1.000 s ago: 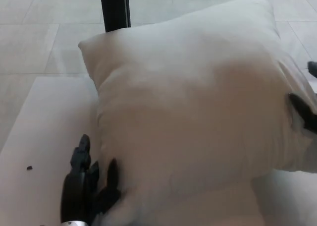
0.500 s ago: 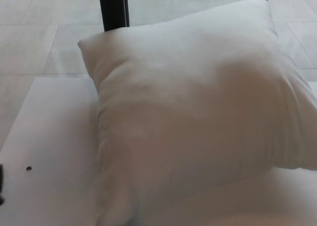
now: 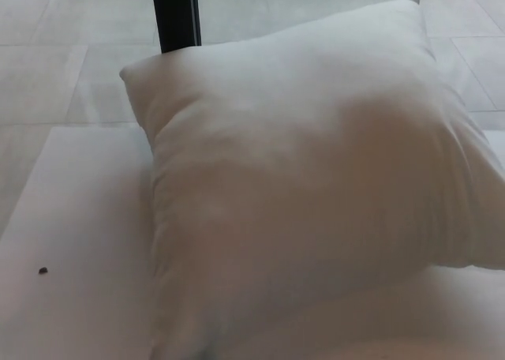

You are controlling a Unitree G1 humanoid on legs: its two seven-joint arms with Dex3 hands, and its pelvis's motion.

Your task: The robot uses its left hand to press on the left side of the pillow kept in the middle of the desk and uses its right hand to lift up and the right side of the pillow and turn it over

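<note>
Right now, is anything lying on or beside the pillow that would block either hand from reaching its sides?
Nothing visible does. The white pillow lies alone on the desk; only a tiny dark speck sits left of it. Neither hand is in view.

Plain white pillow [image 3: 316, 186] with soft greyish shading, pale white bench [image 3: 71, 234], tiny dark speck [image 3: 43, 271], black post [image 3: 175, 14], light grey floor tiles [image 3: 47, 68] with thin grout lines
</note>
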